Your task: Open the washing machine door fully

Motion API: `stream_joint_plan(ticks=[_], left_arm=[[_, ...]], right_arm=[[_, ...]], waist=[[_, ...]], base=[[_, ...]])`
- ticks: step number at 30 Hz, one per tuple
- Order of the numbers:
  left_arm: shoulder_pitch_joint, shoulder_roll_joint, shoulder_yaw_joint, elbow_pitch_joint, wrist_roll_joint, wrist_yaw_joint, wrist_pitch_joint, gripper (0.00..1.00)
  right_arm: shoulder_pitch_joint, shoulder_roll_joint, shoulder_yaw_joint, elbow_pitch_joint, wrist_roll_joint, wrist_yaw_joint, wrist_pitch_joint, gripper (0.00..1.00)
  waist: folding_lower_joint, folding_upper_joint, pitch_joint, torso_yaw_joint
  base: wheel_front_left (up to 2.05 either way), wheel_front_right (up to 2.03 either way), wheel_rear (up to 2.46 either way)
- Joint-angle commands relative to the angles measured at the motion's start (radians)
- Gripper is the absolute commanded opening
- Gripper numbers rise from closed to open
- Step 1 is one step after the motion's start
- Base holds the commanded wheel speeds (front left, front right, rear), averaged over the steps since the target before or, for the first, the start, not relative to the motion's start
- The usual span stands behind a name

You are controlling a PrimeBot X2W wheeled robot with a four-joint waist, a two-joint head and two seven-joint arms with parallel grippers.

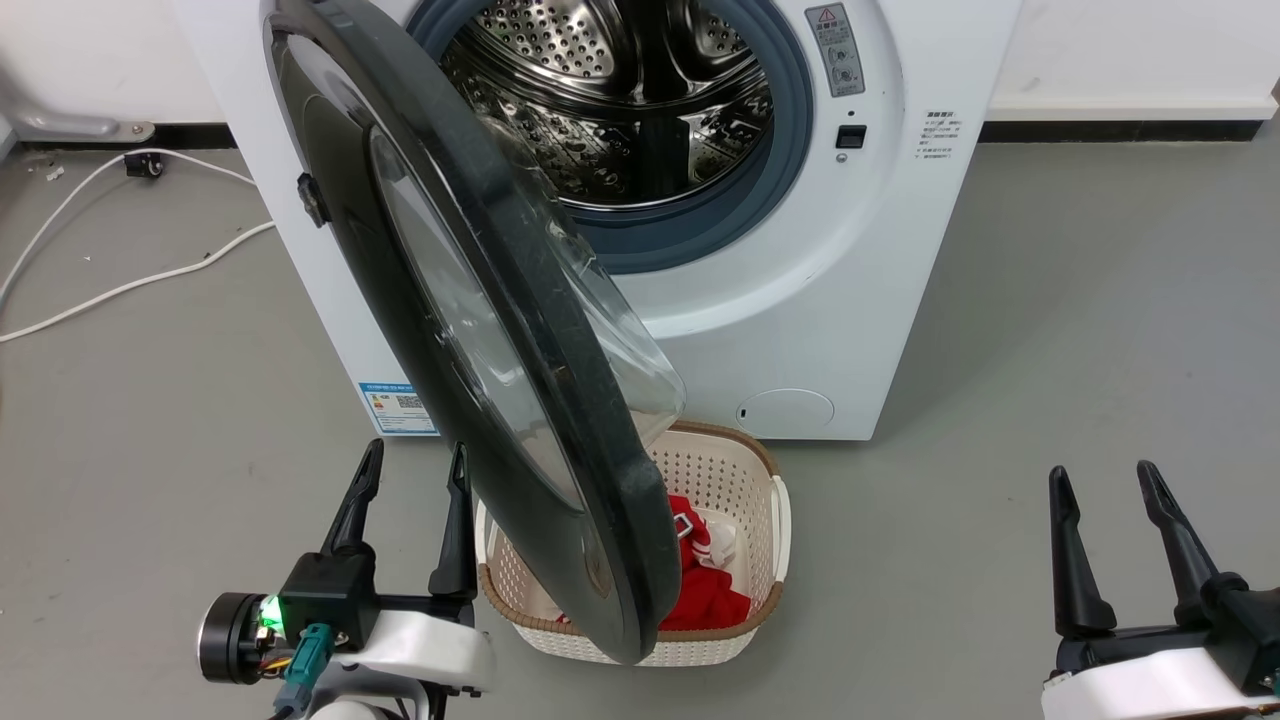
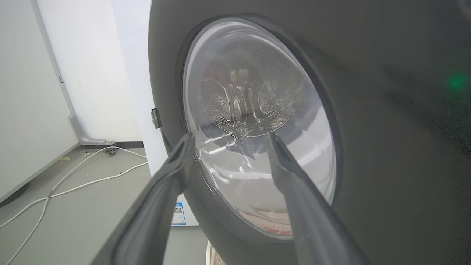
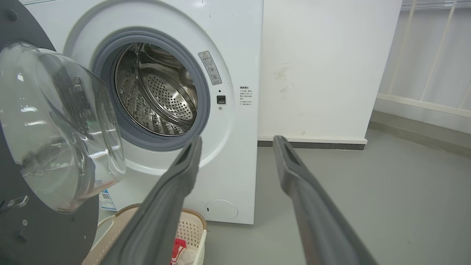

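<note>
Plainly, the washing machine door (image 1: 500, 300) stands swung partway out from the washing machine (image 1: 800, 300), hinged on the robot's left, its glossy black ring reaching down over the laundry basket (image 1: 745, 458) on the floor. From the left wrist the door's outer face shows, with the steel drum (image 1: 620, 110) glimmering through the window; from the right wrist the inner side shows, where the clear glass bowl (image 3: 55, 121) bulges toward the grey seal (image 3: 147, 141). Red clothing (image 1: 705, 590) lies in the basket. Just beside the door's outer face the left gripper (image 1: 416, 448) holds its fingers apart and empty; the right gripper (image 1: 1100, 470), well apart to the right, has its fingers spread too
</note>
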Motion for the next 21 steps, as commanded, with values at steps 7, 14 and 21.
stream_joint_plan(ticks=[7,14,21], left_arm=[[-0.015,0.000,0.003,-0.002,0.006,-0.002,-0.003,1.00],[-0.012,0.000,0.005,-0.002,0.007,-0.003,-0.003,1.00],[-0.012,0.000,0.007,-0.007,-0.004,-0.006,-0.003,0.00]], right_arm=[[-0.016,0.002,0.002,0.022,0.032,0.000,-0.010,1.00],[-0.025,0.002,0.006,0.031,0.046,0.000,-0.013,1.00],[-0.028,0.002,0.010,0.047,0.056,0.000,-0.018,1.00]], waist=[[0.0000,0.0000,0.002,-0.002],[0.0000,0.0000,0.004,-0.007],[0.0000,0.0000,0.003,-0.012]], base=[[0.00,0.00,0.00],[0.00,0.00,0.00],[0.00,0.00,0.00]])
